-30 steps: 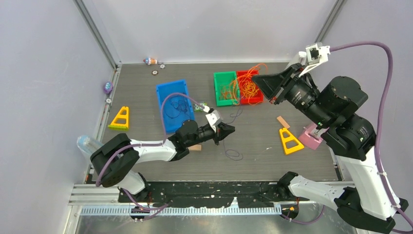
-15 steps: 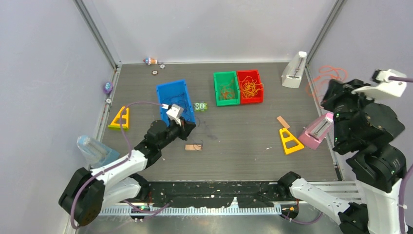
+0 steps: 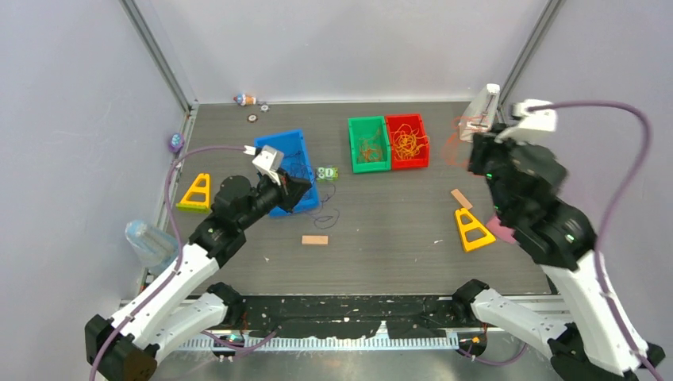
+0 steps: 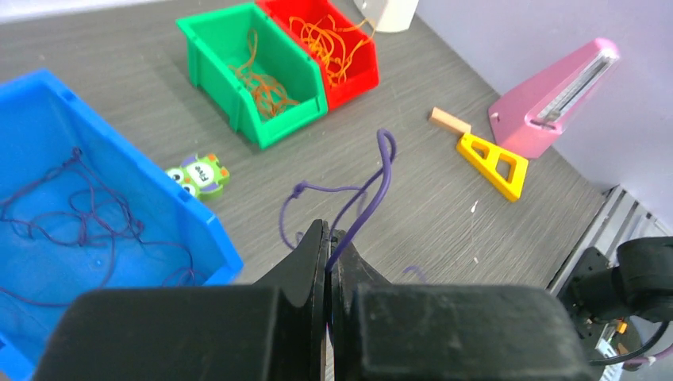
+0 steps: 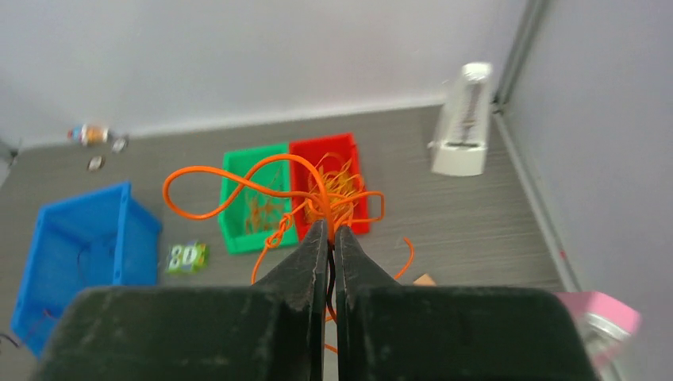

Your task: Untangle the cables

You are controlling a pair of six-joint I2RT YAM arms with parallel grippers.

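Note:
The cables are thin strands. My left gripper [image 4: 328, 234] is shut on a dark purple cable [image 4: 361, 194] that curls up in front of the jaws. In the top view the left gripper [image 3: 298, 190] sits at the blue bin's [image 3: 266, 151] right edge, and the purple cable [image 3: 327, 216] trails onto the table. More purple strands [image 4: 79, 214] lie in the blue bin. My right gripper [image 5: 327, 226] is shut on an orange cable [image 5: 198, 168] that loops in the air above the table. Orange tangles fill the green bin [image 3: 354, 131] and the red bin [image 3: 424, 143].
Yellow triangles [image 3: 197, 193] [image 3: 473, 230], a pink metronome [image 4: 555, 95], a white metronome [image 3: 482, 107], wooden blocks [image 3: 314, 240] [image 3: 461, 198], a green toy [image 3: 326, 173] and a plastic bottle [image 3: 147, 238] are on the table. Walls close in on three sides.
The left gripper carried the purple cable from mid-table left and back to the blue bin. The right arm carried the orange cable from the red bin, swung far right, then came partway back.

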